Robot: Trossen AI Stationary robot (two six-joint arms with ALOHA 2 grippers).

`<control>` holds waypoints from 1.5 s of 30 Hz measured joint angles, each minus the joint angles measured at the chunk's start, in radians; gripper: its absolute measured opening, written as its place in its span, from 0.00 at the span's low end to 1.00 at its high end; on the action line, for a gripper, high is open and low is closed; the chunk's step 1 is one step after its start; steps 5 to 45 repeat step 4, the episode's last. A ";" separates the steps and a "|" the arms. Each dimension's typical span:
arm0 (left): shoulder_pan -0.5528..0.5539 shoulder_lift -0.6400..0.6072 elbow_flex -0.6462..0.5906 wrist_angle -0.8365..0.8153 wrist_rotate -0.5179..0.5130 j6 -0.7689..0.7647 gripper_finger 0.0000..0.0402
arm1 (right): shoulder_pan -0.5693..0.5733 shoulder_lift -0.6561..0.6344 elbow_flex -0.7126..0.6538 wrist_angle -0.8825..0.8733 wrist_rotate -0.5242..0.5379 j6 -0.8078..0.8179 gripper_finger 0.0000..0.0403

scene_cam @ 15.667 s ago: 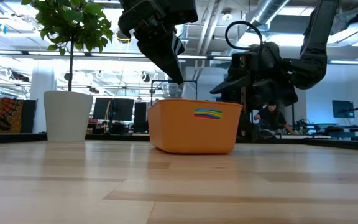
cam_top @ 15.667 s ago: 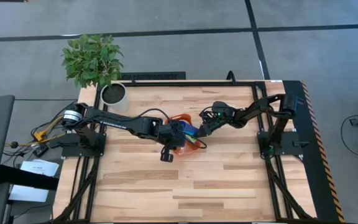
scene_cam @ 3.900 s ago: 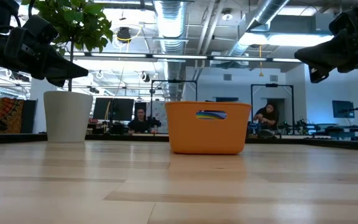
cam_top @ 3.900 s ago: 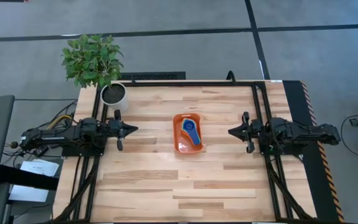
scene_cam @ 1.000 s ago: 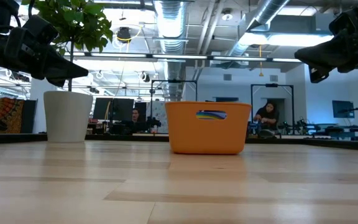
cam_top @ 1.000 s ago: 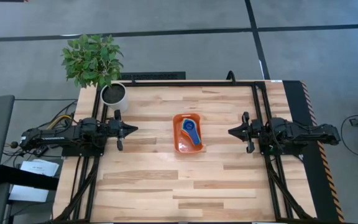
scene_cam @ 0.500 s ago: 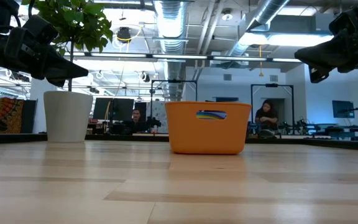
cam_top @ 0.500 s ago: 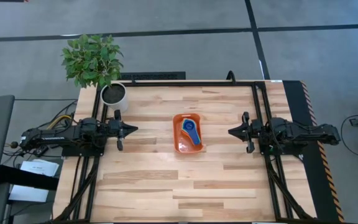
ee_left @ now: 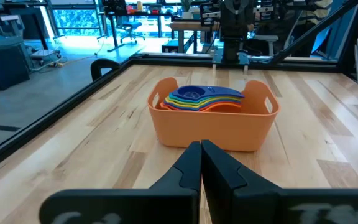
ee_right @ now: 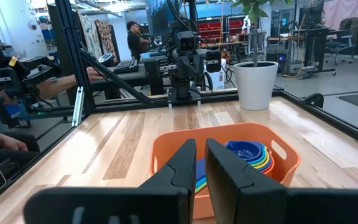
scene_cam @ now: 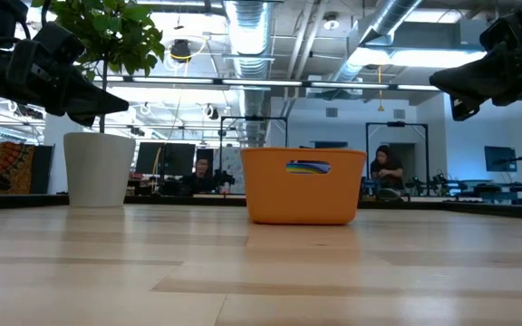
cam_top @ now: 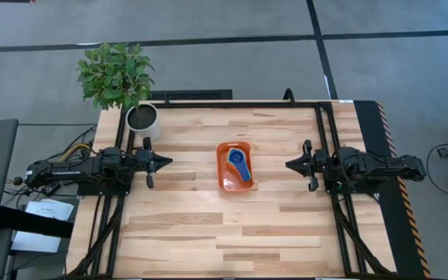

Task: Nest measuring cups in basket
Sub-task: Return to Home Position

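Observation:
The orange basket point(cam_top: 222, 177) stands on the table's middle on its flat bottom. The measuring cups point(cam_top: 238, 165) lie nested inside it, a dark blue one on top. In the left wrist view the stack point(ee_left: 201, 98) shows coloured rims above the basket's wall point(ee_left: 213, 127). My left gripper point(cam_top: 169, 161) hangs shut above the table's left part and points at the basket. My right gripper point(cam_top: 288, 165) hangs above the right part, also pointing at it. A narrow gap shows between its fingers point(ee_right: 201, 146), with nothing in it.
A white plant pot point(cam_top: 142, 118) with a green plant stands at the table's far left corner, also seen in the low view point(scene_cam: 100, 169). Bare wood lies all around the basket. People sit at desks in the room beyond the far edge.

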 joint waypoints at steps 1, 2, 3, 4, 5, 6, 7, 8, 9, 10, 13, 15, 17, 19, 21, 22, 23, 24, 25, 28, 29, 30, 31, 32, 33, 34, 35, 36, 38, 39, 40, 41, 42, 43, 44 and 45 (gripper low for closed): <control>0.000 0.000 0.000 0.000 0.000 0.000 0.00 | 0.000 0.000 0.000 0.000 0.000 0.000 0.15; 0.000 0.000 0.000 0.000 0.000 0.000 0.00 | 0.000 0.000 0.000 0.000 0.000 0.000 0.15; 0.000 0.000 0.000 0.000 0.000 0.000 0.00 | 0.000 0.000 0.000 0.000 0.000 0.000 0.15; 0.000 0.000 0.000 0.000 0.000 0.000 0.00 | 0.000 0.000 0.000 0.000 0.000 0.000 0.15; 0.000 0.000 0.000 0.000 0.000 0.000 0.00 | 0.000 0.000 0.000 0.000 0.000 0.000 0.15; 0.000 0.000 0.000 0.000 0.000 0.000 0.00 | 0.000 0.000 0.000 0.000 0.000 0.000 0.15; 0.000 0.000 0.000 0.000 0.000 0.000 0.00 | 0.000 0.000 0.000 0.000 0.000 0.000 0.15; 0.000 0.000 0.000 0.000 0.000 0.000 0.00 | 0.000 0.000 0.000 0.000 0.000 0.000 0.15; 0.000 0.000 0.000 0.000 0.000 0.000 0.00 | 0.000 0.000 0.000 0.000 0.000 0.000 0.15; 0.000 0.000 0.000 0.000 0.000 0.000 0.00 | 0.000 0.000 0.000 0.000 0.000 0.000 0.15; 0.000 0.000 0.000 0.000 0.000 0.000 0.00 | 0.000 0.000 0.000 0.000 0.000 0.000 0.15; 0.000 0.000 0.000 0.000 0.000 0.000 0.00 | 0.000 0.000 0.000 0.000 0.000 0.000 0.15; 0.000 0.000 0.000 0.000 0.000 0.000 0.00 | 0.000 0.000 0.000 0.000 0.000 0.000 0.15; 0.000 0.000 0.000 0.000 0.000 0.000 0.00 | 0.000 0.000 0.000 0.000 0.000 0.000 0.15; 0.000 0.000 0.000 0.000 0.000 0.000 0.00 | 0.000 0.000 0.000 0.000 0.000 0.000 0.15; 0.000 0.000 0.000 0.000 0.000 0.000 0.00 | 0.000 0.000 0.000 0.000 0.000 0.000 0.15; 0.000 0.000 0.000 0.000 0.000 0.000 0.00 | 0.000 0.000 0.000 0.000 0.000 0.000 0.15; 0.000 0.000 0.000 0.000 0.000 0.000 0.00 | 0.000 0.000 0.000 0.000 0.000 0.000 0.15; 0.000 0.000 0.000 0.000 0.000 0.000 0.00 | 0.000 0.000 0.000 0.000 0.000 0.000 0.15; 0.000 0.000 0.000 0.000 0.000 0.000 0.00 | 0.000 0.000 0.000 0.000 0.000 0.000 0.15; 0.000 0.000 0.000 0.000 0.000 0.000 0.00 | 0.000 0.000 0.000 0.000 0.000 0.000 0.15; 0.000 0.000 0.000 0.000 0.000 0.000 0.00 | 0.000 0.000 0.000 0.000 0.000 0.000 0.15; 0.000 0.000 0.000 0.000 0.000 0.000 0.00 | 0.000 0.000 0.000 0.000 0.000 0.000 0.15; 0.000 0.000 0.000 0.000 0.000 0.000 0.00 | 0.000 0.000 0.000 0.000 0.000 0.000 0.15; 0.000 0.000 0.000 0.000 0.000 0.000 0.00 | 0.000 0.000 0.000 0.000 0.000 0.000 0.15; 0.000 0.000 0.000 0.000 0.000 0.000 0.00 | 0.000 0.000 0.000 0.000 0.000 0.000 0.15; 0.000 0.000 0.000 0.000 0.000 0.000 0.00 | 0.000 0.000 0.000 0.000 0.000 0.000 0.15; 0.000 0.000 0.000 0.000 0.000 0.000 0.00 | 0.000 0.000 0.000 0.000 0.000 0.000 0.15; 0.000 0.000 0.000 0.000 0.000 0.000 0.00 | 0.000 0.000 0.000 0.000 0.000 0.000 0.15; 0.000 0.000 0.000 0.000 0.000 0.000 0.00 | 0.000 0.000 0.000 0.000 0.000 0.000 0.15; 0.000 0.000 0.000 0.000 0.000 0.000 0.00 | 0.000 0.000 0.000 0.000 0.000 0.000 0.15; 0.000 0.000 0.000 0.000 0.000 0.000 0.00 | 0.000 0.000 0.000 0.000 0.000 0.000 0.15; 0.000 0.000 0.000 0.000 0.000 0.000 0.00 | 0.000 0.000 0.000 0.000 0.000 0.000 0.15; 0.000 0.000 0.000 0.000 0.000 0.000 0.00 | 0.000 0.000 0.000 0.000 0.000 0.000 0.15; 0.000 0.000 0.000 0.000 0.000 0.000 0.00 | 0.000 0.000 0.000 0.000 0.000 0.000 0.15; 0.000 0.000 0.000 0.000 0.000 0.000 0.00 | 0.000 0.000 0.000 0.000 0.000 0.000 0.15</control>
